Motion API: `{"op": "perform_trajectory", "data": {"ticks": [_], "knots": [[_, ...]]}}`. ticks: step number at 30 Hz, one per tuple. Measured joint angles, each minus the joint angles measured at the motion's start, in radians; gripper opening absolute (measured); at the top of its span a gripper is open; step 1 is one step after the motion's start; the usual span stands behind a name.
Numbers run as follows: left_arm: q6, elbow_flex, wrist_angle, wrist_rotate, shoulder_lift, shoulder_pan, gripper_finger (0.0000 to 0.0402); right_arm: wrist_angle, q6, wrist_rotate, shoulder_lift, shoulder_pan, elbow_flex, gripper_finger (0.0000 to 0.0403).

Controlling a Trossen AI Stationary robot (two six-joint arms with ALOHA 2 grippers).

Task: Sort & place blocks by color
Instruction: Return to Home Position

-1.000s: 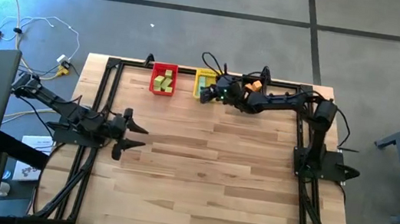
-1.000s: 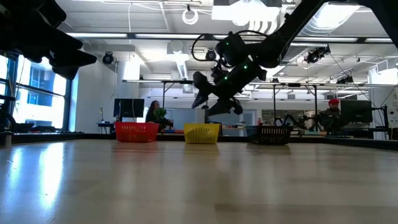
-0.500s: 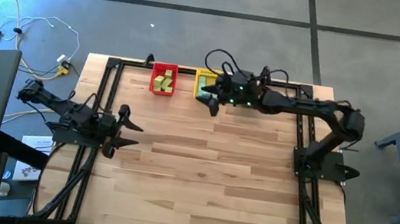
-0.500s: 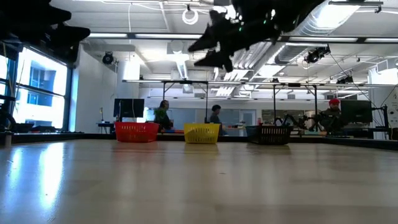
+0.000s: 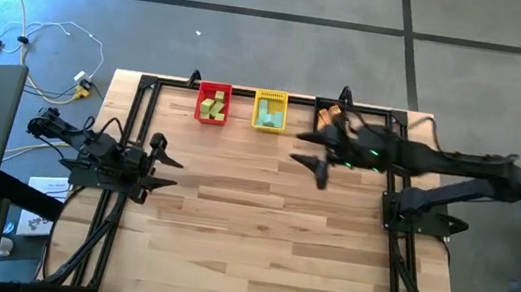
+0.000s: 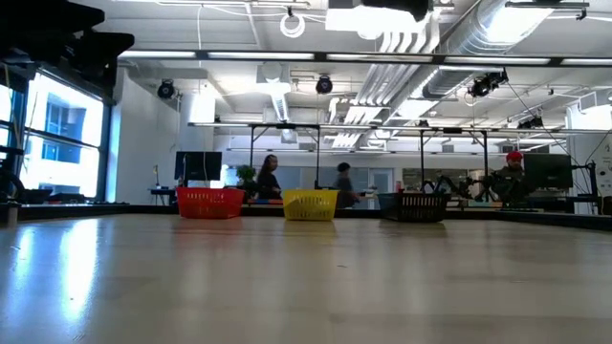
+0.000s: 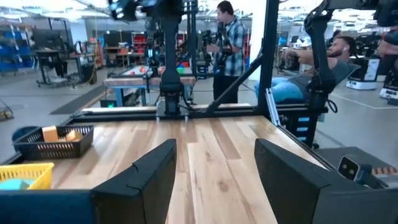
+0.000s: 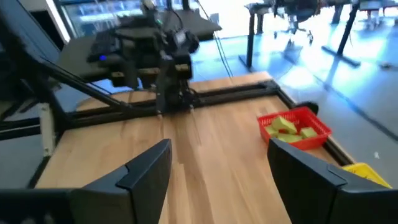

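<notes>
a: where are the blocks sitting right now?

b: all in the bins along the far edge of the table (image 5: pixel 259 237). yellow-green blocks (image 5: pixel 210 108) are in the red bin (image 5: pixel 214 91), teal blocks (image 5: pixel 268 117) are in the yellow bin (image 5: pixel 271 96), and orange blocks (image 7: pixel 51 133) are in the black bin (image 7: pixel 37 149). from above, the right arm covers part of the black bin, so i can't count what's in there. i don't see any loose blocks on the wood.

a: and the grippers?

b: the left gripper (image 5: pixel 166 162) is near the left edge of the table, pointing toward the middle. its jaws are spread wide with nothing in them, and its wrist view shows bare planks between the two fingers (image 7: pixel 149 180). the right gripper (image 5: pixel 306 169) hangs over the table just in front of the black bin, well off the surface, so high that only a dark bit of it shows at the top edge of the low view. its jaws are wide open too and it's holding nothing.

a: anything else in shot?

b: some people (image 6: pixel 269 177) are in the room behind the table, well away from the arms. from the right wrist view you can see the red bin with its yellow-green pieces and one corner of the yellow bin beside it.
</notes>
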Motion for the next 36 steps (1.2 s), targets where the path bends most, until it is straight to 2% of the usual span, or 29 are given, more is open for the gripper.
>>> {"op": "perform_trajectory", "data": {"ticks": [8, 15, 23, 31, 36], "knots": [[-0.039, -0.001, 0.025, 0.013, 0.000, 0.000, 0.0204, 0.106, 0.043, 0.200, -0.265, 0.193, -0.261, 0.0251], [-0.051, -0.001, 0.057, 0.067, 0.000, 0.000, 0.0204, 0.235, 0.119, 0.331, -0.440, 0.284, -0.533, 0.0251], [-0.050, -0.001, 0.052, 0.070, 0.000, 0.000, 0.0204, 0.383, 0.134, 0.334, -0.566, 0.316, -0.781, 0.0251], [0.045, -0.001, 0.046, 0.066, 0.000, 0.000, 0.0204, 0.390, 0.183, 0.329, -0.720, 0.316, -0.933, 0.0251], [0.097, -0.001, 0.046, -0.001, 0.000, 0.000, 0.0204, 0.371, 0.165, 0.329, -0.829, 0.316, -0.983, 0.0251]]}}
